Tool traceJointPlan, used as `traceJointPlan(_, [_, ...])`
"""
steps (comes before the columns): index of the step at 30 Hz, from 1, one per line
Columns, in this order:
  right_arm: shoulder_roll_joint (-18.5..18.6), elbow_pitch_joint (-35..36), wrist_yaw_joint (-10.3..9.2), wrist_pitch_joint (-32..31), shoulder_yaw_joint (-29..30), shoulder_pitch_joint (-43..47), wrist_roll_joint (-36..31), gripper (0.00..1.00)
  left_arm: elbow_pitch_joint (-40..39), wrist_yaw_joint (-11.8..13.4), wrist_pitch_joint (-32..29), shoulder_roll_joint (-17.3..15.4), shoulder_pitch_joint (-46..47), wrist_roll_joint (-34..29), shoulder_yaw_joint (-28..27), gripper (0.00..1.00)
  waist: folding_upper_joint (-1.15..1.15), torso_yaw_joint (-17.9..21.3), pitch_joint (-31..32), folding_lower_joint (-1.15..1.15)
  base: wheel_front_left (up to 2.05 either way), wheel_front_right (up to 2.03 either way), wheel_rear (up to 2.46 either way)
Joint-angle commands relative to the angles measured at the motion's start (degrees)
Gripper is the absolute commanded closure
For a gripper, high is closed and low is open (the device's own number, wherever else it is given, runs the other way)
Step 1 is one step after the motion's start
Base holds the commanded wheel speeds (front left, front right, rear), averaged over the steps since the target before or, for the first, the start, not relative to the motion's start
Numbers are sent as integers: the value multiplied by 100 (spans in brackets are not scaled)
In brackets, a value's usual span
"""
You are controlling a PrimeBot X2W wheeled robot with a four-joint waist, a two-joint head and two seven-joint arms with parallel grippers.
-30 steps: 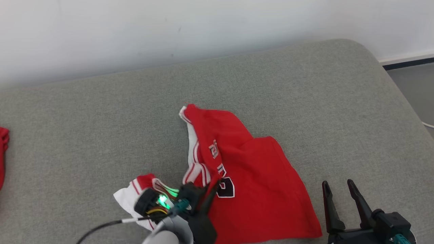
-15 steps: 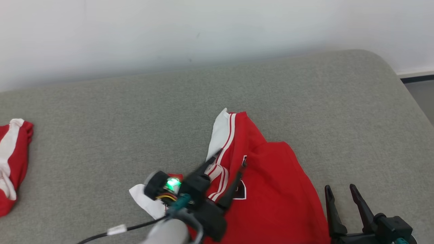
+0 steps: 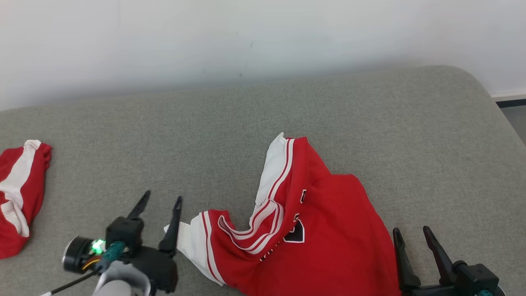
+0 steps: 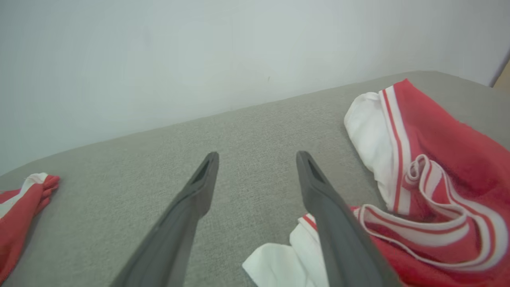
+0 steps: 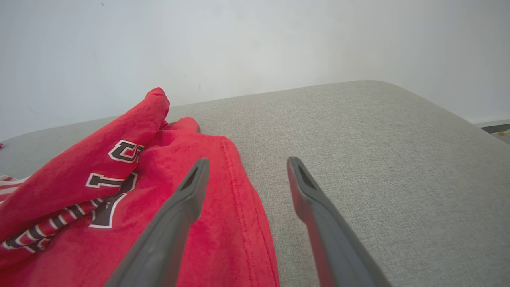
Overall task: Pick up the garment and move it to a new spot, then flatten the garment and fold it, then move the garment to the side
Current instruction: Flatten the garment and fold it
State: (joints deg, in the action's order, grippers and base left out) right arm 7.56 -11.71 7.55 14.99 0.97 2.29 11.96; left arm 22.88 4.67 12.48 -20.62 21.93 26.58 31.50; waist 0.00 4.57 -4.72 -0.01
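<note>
Far left on the grey couch (image 3: 123, 135), a red-and-white cloth (image 3: 20, 197) is lying bunched, with the head view's edge cutting it off.

Moving right, the left gripper (image 3: 163, 195) is hanging low over bare couch. Its fingers are pointing toward the wall (image 3: 246, 37) and standing wide apart, gripping nothing. Its right finger is sitting just beside the white edge of the garment (image 3: 328, 230), and I can't tell whether it's touching.

Now the garment itself: it's lying crumpled on the couch between the two grippers. A white-striped panel is sticking up toward the wall and striped trim is curling across the middle. Its lettering is folding in on itself, too creased to read, and its near edge is running off the bottom of the head view.

On to the right gripper (image 3: 410, 229), which is hovering at the garment's right hem, fingers spread and empty. In its wrist view the left finger is crossing red fabric and the right one bare couch, but contact is impossible to judge.

Far right, a strip of floor (image 3: 515, 119) is peeking past the couch's corner.
</note>
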Motion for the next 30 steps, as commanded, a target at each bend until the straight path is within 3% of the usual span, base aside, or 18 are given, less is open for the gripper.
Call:
traceJointPlan(1, [19, 2, -13, 28, -17, -33, 35, 0, 21, 33, 13, -33, -98, 65, -61, 0, 0, 20, -27, 1, 0, 0, 0])
traceJointPlan(7, [69, 10, -13, 28, -17, -53, 36, 0, 332, -17, -11, -148, -328, 317, -178, 0, 0, 82, -138, 1, 0, 0, 0])
traceJointPlan(21, [131, -29, -13, 28, -35, -100, -29, 0, 1499, -420, -39, 236, -132, 572, -5, 0, 0, 237, -159, 1, 0, 0, 0])
traceJointPlan(22, [133, -28, -13, 28, -31, -97, -30, 0, 1580, -444, -39, 262, -103, 585, 4, 24, 0, 249, -157, 1, 0, 0, 0])
traceJointPlan(23, [143, -30, -13, 28, -27, -93, -22, 0, 1653, -463, -21, 299, -72, 618, -5, 54, 0, 257, -156, 1, 0, 0, 0])
traceJointPlan(25, [148, -39, -13, 28, -33, -94, -15, 0, 1799, -481, 22, 331, -18, 622, -8, 95, 0, 278, -146, 1, 0, 0, 0])
traceJointPlan(26, [151, -39, -13, 28, -32, -91, -15, 0, 1863, -510, 46, 362, 4, 645, -14, 100, 0, 283, -144, 1, 0, 0, 0])
traceJointPlan(30, [149, -41, -13, 28, -1, -77, -18, 0, 2083, -543, 123, 414, 97, 631, -13, 100, 0, 273, -122, 1, 0, 0, 0])
